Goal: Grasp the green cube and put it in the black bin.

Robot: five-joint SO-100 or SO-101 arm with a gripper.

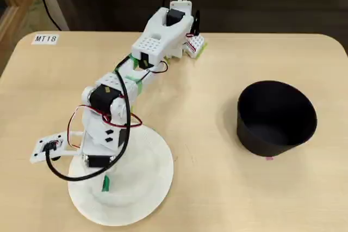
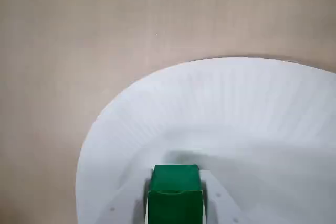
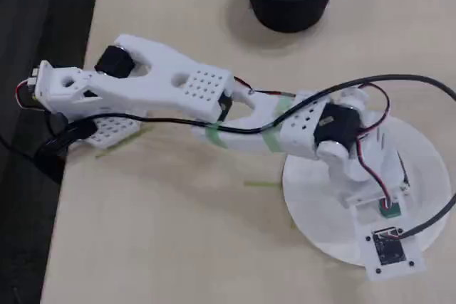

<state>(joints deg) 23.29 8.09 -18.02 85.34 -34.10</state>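
The green cube [image 2: 175, 179] sits low in the wrist view, pinched between two white jaw faces just above the white plate [image 2: 236, 108]. My gripper [image 2: 176, 195] is shut on it. In both fixed views the arm folds down over the plate [image 1: 149, 188] and only a sliver of green cube [image 1: 106, 183] [image 3: 388, 211] shows under the wrist. The black bin [image 1: 247, 131] stands empty on the right of one fixed view, well apart from the plate. In the other fixed view the bin [image 3: 288, 1] is at the top edge.
The arm base [image 1: 174, 23] is clamped at the table's far edge. Red and black cables [image 1: 87, 175] loop around the wrist. A white label [image 1: 44, 39] marks the table's back left corner. A thin green tape strip [image 3: 261, 184] lies on the table beside the plate [image 3: 427, 169].
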